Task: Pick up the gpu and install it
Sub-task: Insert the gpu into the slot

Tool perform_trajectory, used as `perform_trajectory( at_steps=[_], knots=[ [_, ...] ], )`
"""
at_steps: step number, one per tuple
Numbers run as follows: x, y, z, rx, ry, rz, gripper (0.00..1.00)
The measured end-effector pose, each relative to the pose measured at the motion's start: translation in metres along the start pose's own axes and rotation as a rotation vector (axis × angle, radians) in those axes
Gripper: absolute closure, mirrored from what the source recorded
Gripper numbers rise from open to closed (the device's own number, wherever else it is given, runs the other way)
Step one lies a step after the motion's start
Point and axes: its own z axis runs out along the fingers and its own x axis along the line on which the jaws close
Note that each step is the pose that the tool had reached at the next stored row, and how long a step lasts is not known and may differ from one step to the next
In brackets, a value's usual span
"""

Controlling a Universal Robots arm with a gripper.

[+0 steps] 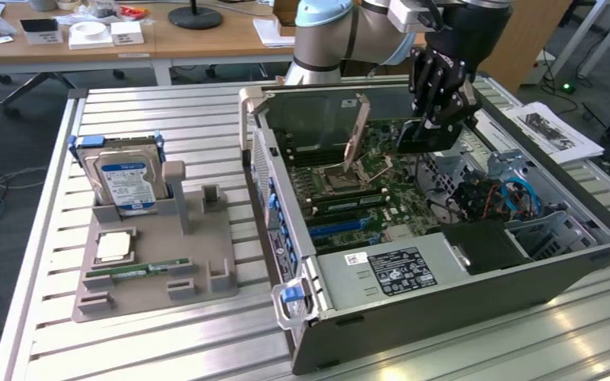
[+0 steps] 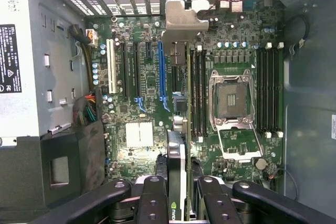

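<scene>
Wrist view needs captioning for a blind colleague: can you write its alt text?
The black gripper, jaws shut on the thin dark gpu card seen edge-on, holds it over the green motherboard inside an open grey computer case. The card's silver metal bracket is at its far end, and an empty processor socket shows on the board nearby.

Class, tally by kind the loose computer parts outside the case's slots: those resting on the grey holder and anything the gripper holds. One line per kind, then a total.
Hard drive: 1
Processor chip: 1
Memory stick: 1
gpu, clamped in the gripper: 1
Total: 4
</scene>
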Motion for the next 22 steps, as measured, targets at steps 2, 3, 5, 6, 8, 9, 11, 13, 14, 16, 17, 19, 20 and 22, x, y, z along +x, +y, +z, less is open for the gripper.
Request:
perform_trajectory(
  at_steps=[2, 3, 5, 6, 8, 9, 11, 13, 14, 16, 17, 19, 20, 22],
  knots=[
    [0.000, 0.0001, 0.0000, 0.0001, 0.0000, 0.000, 0.73],
    [0.000, 0.0005, 0.0001, 0.0001, -0.0002, 0.000, 0.73],
    [0.000, 0.0027, 0.0003, 0.0000, -0.0002, 0.000, 0.73],
    [0.000, 0.0044, 0.0004, 0.0001, -0.0002, 0.000, 0.73],
    [0.000, 0.0084, 0.0007, 0.0001, -0.0001, 0.000, 0.73],
    [-0.001, 0.0105, 0.0010, 0.0001, -0.0002, 0.000, 0.73],
    [-0.001, 0.0145, 0.0017, 0.0001, 0.0000, 0.000, 0.73],
    [-0.001, 0.0164, 0.0034, 0.0000, 0.0001, 0.000, 0.73],
    [-0.001, 0.0169, 0.0046, 0.0000, 0.0001, 0.000, 0.73],
    [-0.001, 0.0176, 0.0074, 0.0000, 0.0001, 0.000, 0.73],
    [-0.001, 0.0179, 0.0090, 0.0000, -0.0001, 0.000, 0.73],
    [0.000, 0.0182, 0.0122, 0.0000, -0.0002, -0.002, 0.73],
    [0.000, 0.0183, 0.0135, 0.0000, -0.0002, -0.002, 0.73],
    [0.000, 0.0185, 0.0158, -0.0001, -0.0001, -0.005, 0.73]
  ],
)
